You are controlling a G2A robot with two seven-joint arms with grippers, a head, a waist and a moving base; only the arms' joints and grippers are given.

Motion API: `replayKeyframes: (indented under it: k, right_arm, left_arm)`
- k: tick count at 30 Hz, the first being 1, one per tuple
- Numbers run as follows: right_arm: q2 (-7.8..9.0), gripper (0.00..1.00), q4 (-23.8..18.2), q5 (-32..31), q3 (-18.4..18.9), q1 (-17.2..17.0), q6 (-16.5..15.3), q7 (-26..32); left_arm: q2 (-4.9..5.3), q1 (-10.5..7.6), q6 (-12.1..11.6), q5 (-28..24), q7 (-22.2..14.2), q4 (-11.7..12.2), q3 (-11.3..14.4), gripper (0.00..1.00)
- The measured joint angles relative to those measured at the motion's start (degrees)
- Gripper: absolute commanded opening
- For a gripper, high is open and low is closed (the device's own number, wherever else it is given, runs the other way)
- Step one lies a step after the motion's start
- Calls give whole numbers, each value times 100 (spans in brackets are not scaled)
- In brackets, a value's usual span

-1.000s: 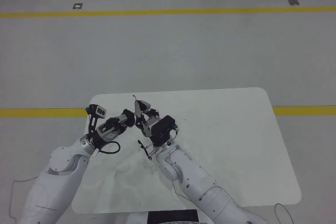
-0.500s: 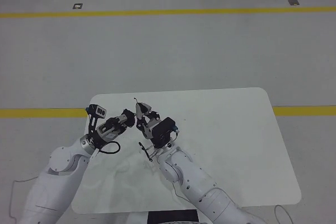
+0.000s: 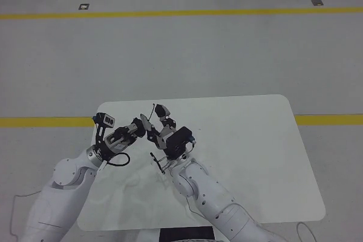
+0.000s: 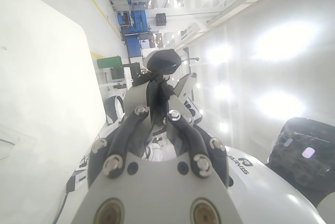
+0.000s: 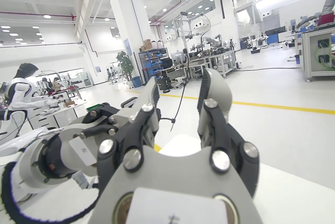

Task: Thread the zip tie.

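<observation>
A thin black zip tie (image 5: 180, 104) stands nearly upright above the table's back left part, its small head (image 5: 172, 120) low and its tail pointing up. My left gripper (image 3: 143, 126) is shut on the zip tie (image 3: 152, 112) near the head, and in the left wrist view its fingers (image 4: 138, 115) close on a dark strand. My right gripper (image 5: 182, 87) is open, with one finger (image 5: 153, 94) on each side of the tie and neither touching it. Seen from above, the right gripper (image 3: 157, 121) sits close against the left one.
The white table (image 3: 248, 151) has rounded corners, with free room to the right and front of both arms. Its back left edge (image 3: 109, 104) lies just behind the grippers. A yellow floor line (image 3: 333, 119) runs past the table on both sides.
My right gripper has opened and its fingers have spread away from the zip tie. The tie's tail has tipped slightly right. The left arm has stayed put.
</observation>
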Motion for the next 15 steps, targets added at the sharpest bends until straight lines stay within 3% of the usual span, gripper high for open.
replayKeyframes:
  k: [15]
  right_arm:
    - [156,100,-293,-320,384,-300,-126,-11]
  left_arm:
    - [0,0,0,0,0,0,0,0]
